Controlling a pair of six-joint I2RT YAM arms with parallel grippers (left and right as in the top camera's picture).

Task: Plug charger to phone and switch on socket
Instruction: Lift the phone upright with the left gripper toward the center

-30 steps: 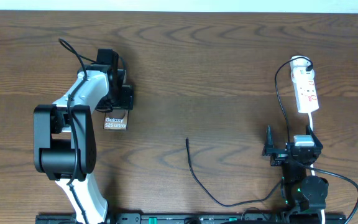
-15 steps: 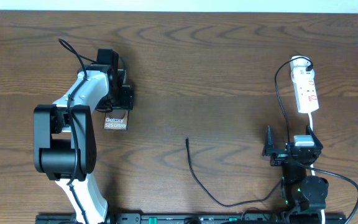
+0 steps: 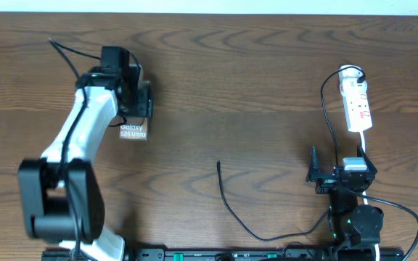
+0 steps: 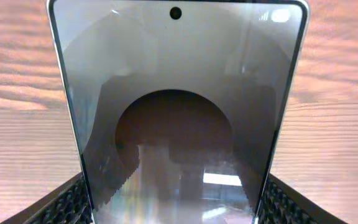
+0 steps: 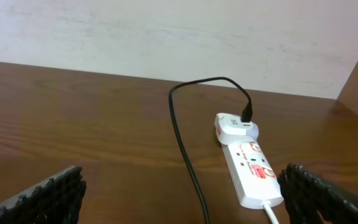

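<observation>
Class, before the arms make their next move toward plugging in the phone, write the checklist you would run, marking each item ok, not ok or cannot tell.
1. Grip: left jaws clamped on phone: ok.
2. Free arm: right jaws open and empty: ok.
3. Tip of charger lying free on table: ok.
4. Tip of charger joined to phone: not ok.
5. Power end: white plug seated at socket: ok.
6. Switch on socket turned on: cannot tell.
</observation>
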